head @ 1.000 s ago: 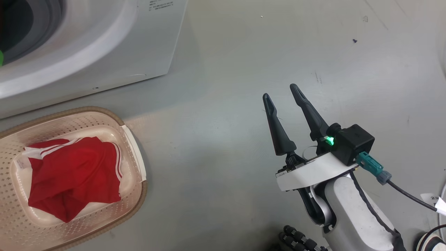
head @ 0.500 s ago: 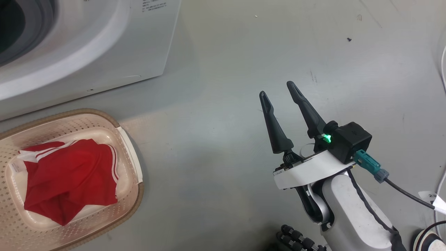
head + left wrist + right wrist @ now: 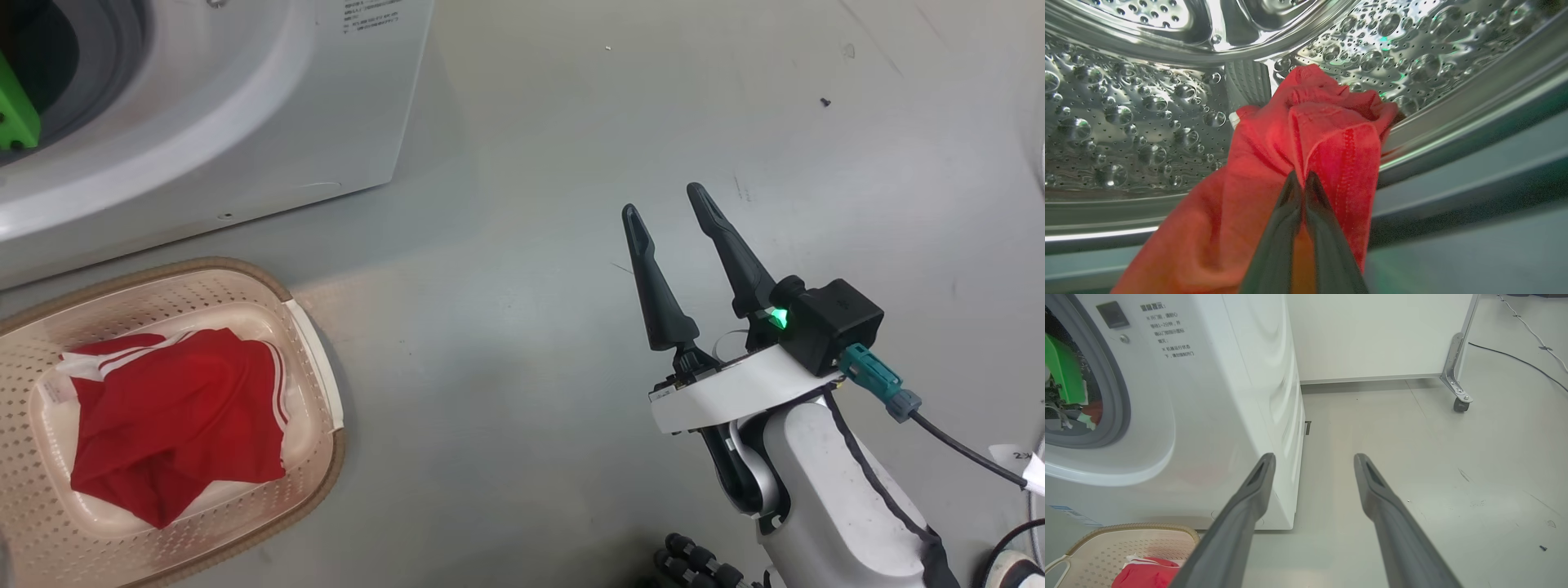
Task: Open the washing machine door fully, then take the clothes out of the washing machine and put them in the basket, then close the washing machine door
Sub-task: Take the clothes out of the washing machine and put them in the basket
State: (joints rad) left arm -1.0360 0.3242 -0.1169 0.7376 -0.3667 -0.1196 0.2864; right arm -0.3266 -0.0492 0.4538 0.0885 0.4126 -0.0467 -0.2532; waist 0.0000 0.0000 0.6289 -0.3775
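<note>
While the left gripper clamps a red garment in the drum ahead, the right gripper hangs spread apart. The basket sits to its left.

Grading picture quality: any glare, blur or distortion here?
Head view: sharp, soft shadow beside the cream perforated basket. Left wrist view: glare on the studded steel drum. Right wrist view: wide-angle bows the white washing machine at its corner.

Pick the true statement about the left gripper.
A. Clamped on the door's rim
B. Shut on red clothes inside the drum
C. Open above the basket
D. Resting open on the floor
B: the left wrist view shows the left gripper shut on the clothes inside the studded drum.
</note>
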